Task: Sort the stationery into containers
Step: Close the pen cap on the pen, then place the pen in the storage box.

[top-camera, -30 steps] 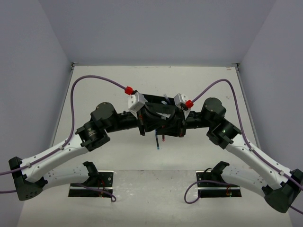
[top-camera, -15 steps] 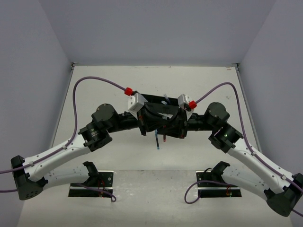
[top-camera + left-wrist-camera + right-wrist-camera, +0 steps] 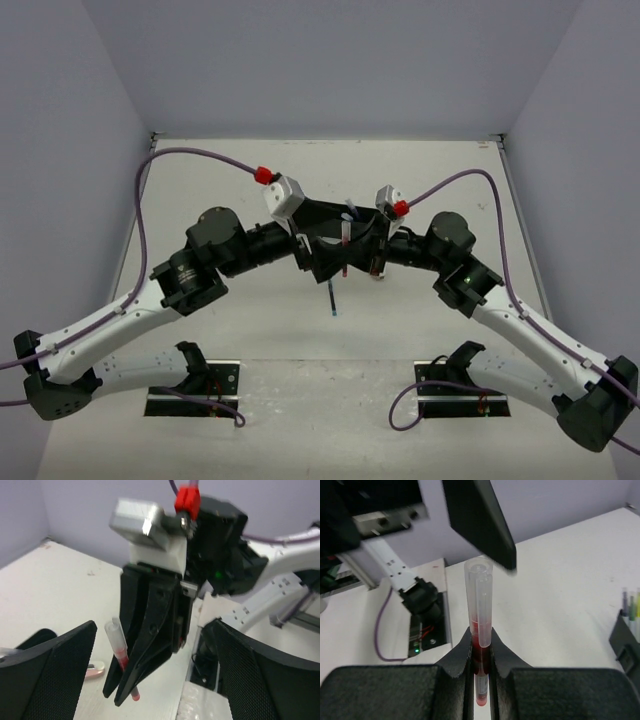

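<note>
A red pen (image 3: 479, 630) with a clear cap stands upright, and my right gripper (image 3: 480, 639) is shut on its red barrel. In the left wrist view the same red pen (image 3: 119, 651) sits in those shut black fingers. My left gripper (image 3: 152, 647) is open wide around them, its pads well apart from the pen. Both grippers meet above the table's middle, left gripper (image 3: 322, 252) beside right gripper (image 3: 352, 252). The black tray (image 3: 322, 209) lies just behind them, partly hidden, with pens (image 3: 630, 608) in it. A blue pen (image 3: 331, 297) lies on the table below the grippers. A pinkish eraser (image 3: 95, 668) lies on the table.
Purple cables loop over both wrists. The black base plates (image 3: 194, 390) sit at the near edge. White walls close in the table on the left, right and back.
My left gripper has gone from shut to open, letting go of the red pen, which stays in the right gripper. Both wrists have shifted slightly toward the tray.
</note>
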### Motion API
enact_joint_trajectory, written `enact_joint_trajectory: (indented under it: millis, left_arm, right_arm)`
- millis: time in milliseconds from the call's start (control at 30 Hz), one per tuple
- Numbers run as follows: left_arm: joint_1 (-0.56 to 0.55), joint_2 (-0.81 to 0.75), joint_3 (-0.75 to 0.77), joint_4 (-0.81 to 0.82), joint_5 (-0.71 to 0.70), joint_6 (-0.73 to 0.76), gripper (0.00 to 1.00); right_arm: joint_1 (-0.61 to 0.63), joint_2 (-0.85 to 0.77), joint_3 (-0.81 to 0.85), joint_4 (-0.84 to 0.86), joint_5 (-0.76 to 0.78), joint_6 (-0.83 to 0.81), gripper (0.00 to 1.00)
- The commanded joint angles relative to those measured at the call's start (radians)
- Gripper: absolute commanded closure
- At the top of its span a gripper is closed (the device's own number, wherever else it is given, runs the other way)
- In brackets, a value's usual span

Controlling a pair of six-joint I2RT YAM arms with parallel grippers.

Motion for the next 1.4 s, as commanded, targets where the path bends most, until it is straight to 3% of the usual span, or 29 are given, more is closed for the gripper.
enact_joint_trajectory:
  millis: [0, 67, 200, 300, 400, 733, 1033, 1233, 1367]
  left_arm:
    - [0.000, -0.004, 0.191, -0.154, -0.430, -0.008, 0.00]
    - [0.000, 0.000, 0.262, -0.249, -0.713, -0.113, 0.00]
    - [0.000, -0.051, 0.284, -0.336, -0.856, -0.160, 0.00]
    - [0.000, -0.134, 0.163, -0.308, -0.785, -0.150, 0.00]
    - [0.000, -0.188, 0.098, -0.329, -0.736, -0.152, 0.00]
    - [0.001, -0.199, -0.061, -0.368, -0.441, -0.156, 0.00]
    - [0.000, -0.231, -0.150, -0.351, -0.411, -0.178, 0.00]
    - [0.000, -0.252, -0.169, -0.347, -0.414, -0.179, 0.00]
    - [0.000, -0.255, -0.171, -0.357, -0.408, -0.173, 0.00]
  right_arm:
    - [-0.006, 0.045, -0.011, 0.056, 0.236, -0.096, 1.00]
    - [-0.014, 0.087, 0.003, 0.050, 0.333, -0.183, 1.00]
    - [-0.081, 0.228, 0.068, 0.044, 0.443, -0.230, 1.00]
    - [-0.194, 0.341, 0.079, 0.145, 0.462, -0.215, 1.00]
    - [-0.232, 0.421, 0.076, 0.225, 0.467, -0.216, 1.00]
    - [-0.264, 0.574, 0.059, 0.407, 0.490, -0.245, 1.00]
    - [-0.279, 0.625, 0.059, 0.427, 0.473, -0.277, 0.99]
    - [-0.283, 0.625, 0.035, 0.430, 0.461, -0.261, 0.85]
    - [-0.284, 0.619, 0.019, 0.430, 0.461, -0.223, 0.61]
